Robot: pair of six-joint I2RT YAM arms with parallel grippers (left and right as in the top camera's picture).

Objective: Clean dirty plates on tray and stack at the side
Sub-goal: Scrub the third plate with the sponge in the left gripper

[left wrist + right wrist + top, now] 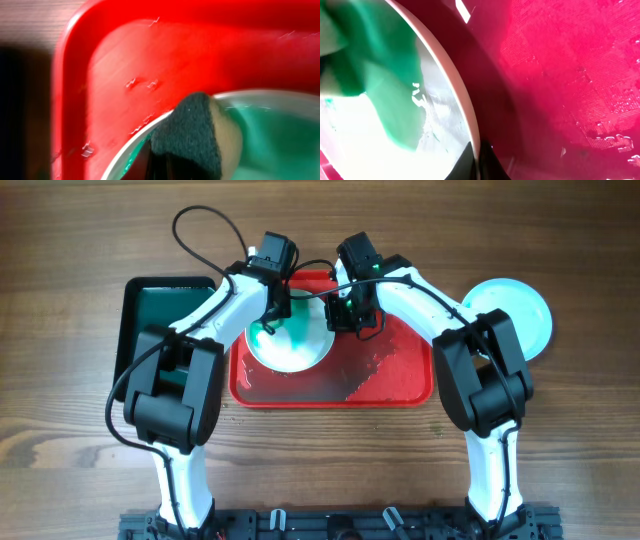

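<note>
Here we see both arms bent inward, meeting over the upper part of the red tray (400, 385) at frame centre. The left tool (271, 323) points down, pinching a sponge (200, 135) against the green-smeared plate (295, 352), which lies in the tray's left half. The right tool (349, 316) is pressed together on that plate's right rim. A second plate (520, 315) lies on the tabletop (80, 240) at upper right.
</note>
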